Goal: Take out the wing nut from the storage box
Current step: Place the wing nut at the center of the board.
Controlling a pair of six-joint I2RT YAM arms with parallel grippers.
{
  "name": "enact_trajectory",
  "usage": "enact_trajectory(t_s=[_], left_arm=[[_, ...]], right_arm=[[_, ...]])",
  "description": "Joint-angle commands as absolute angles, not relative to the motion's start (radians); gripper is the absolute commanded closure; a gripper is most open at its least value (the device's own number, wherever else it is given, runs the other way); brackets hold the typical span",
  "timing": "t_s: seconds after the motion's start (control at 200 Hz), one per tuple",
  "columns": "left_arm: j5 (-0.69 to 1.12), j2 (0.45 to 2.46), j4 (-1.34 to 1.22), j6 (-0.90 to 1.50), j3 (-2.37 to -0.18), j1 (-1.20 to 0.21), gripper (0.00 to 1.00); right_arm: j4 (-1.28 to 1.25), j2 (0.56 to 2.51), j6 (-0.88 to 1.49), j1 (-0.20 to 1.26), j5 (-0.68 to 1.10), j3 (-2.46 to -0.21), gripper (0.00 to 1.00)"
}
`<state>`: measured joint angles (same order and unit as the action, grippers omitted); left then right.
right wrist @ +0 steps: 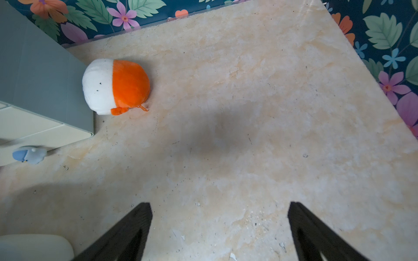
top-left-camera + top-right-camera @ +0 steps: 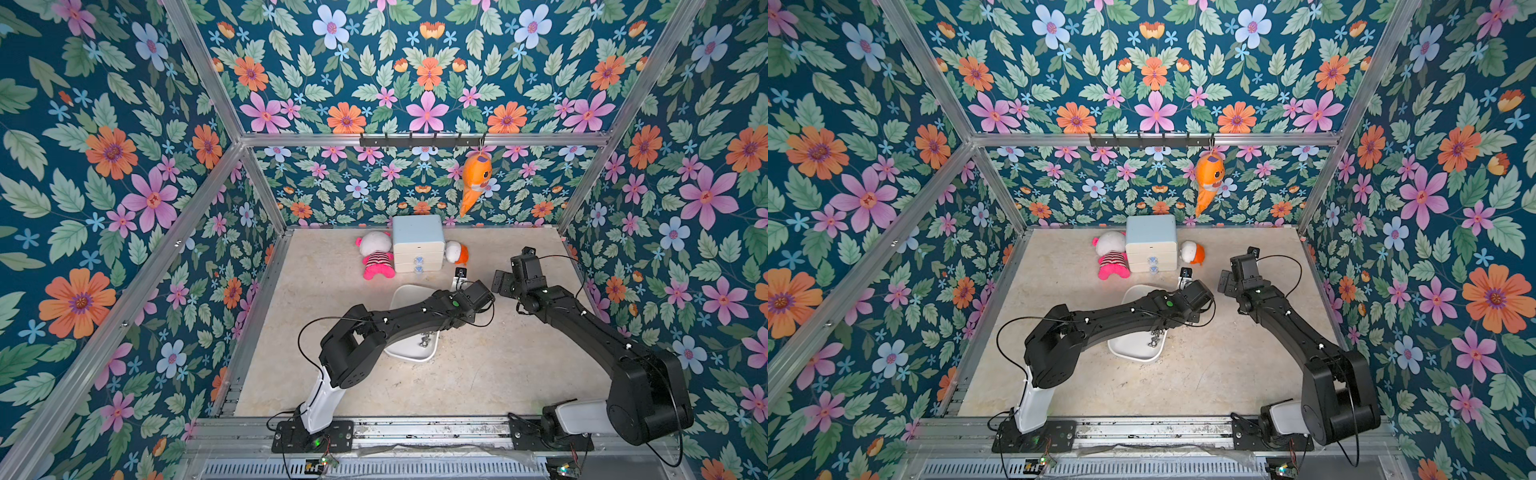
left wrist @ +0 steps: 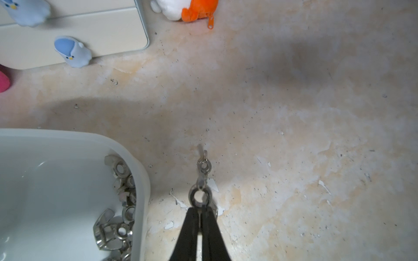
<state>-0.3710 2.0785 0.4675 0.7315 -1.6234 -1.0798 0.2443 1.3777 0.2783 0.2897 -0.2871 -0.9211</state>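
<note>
Left gripper [image 3: 200, 209] pinches a wing nut [image 3: 199, 197] by one wing, just outside the rim of the storage box [image 3: 141, 180] and above the table [image 3: 294, 135]. A second nut [image 3: 204, 166] shows just beyond it; whether the two touch cannot be told. More nuts [image 3: 122, 226] crowd the box's corner, cut off at the frame edge. In both top views the left arm [image 2: 399, 316] hides the grip and much of the box. Right gripper [image 1: 220, 217] hangs with jaws wide apart over the table.

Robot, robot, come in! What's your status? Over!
Left gripper shut on wing nut. Right gripper open, empty. Nut outside storage box, beside its rim. Second wing nut just beyond, contact unclear.
</note>
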Motion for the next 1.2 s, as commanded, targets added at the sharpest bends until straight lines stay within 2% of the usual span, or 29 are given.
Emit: enact_trajectory(t_s=[0.0,0.82,1.195], left_arm=[[-0.367,2.094,0.473,0.747,-1.620,-1.080,0.97],[-0.342,2.204,0.469,0.774,-1.595,-1.062,0.97],[-0.378,2.141,0.481,0.780,-1.573,-1.061,0.97]], right_arm=[[0.253,1.368,0.276,0.287,-0.300,-0.928,0.01],[0.251,1.367,0.270,0.285,-0.288,-0.917,0.01],[0.244,1.368,0.272,0.285,-0.282,-0.912,0.01]])
